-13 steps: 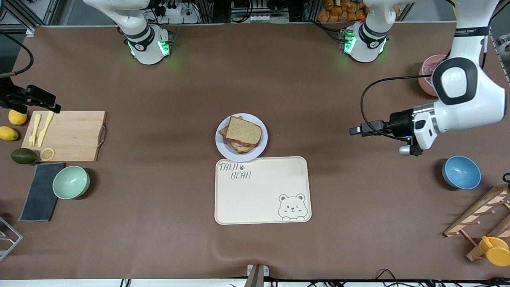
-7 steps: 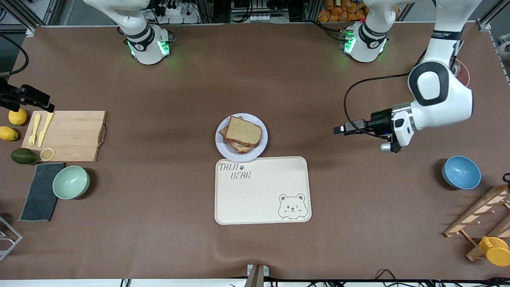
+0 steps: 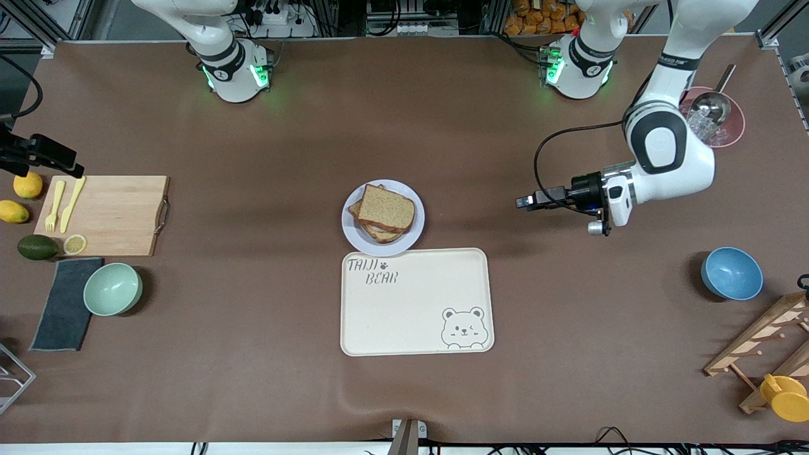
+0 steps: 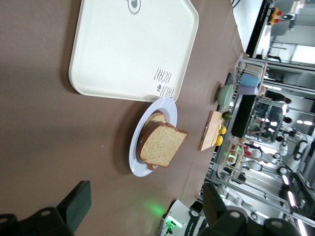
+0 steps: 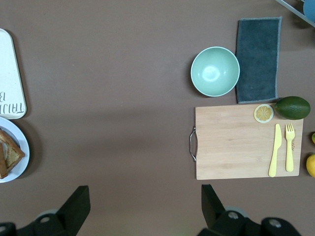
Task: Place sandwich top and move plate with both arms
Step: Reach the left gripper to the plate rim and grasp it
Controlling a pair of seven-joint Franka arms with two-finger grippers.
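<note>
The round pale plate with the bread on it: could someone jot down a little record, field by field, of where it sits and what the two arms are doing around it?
Plate: small round pale lavender-white plate, mid-table, touching the edge of the cream rectangular bear-print tray farther from the front camera.
Sandwich top: light-brown wholemeal bread slice, lying on the stack on the plate.
Left gripper: in the air over bare table toward the left arm's end, pointing at the plate, jaws open, holding nothing.
Right gripper: high above bare table beside the wooden cutting board, jaws open, holding nothing.
</note>
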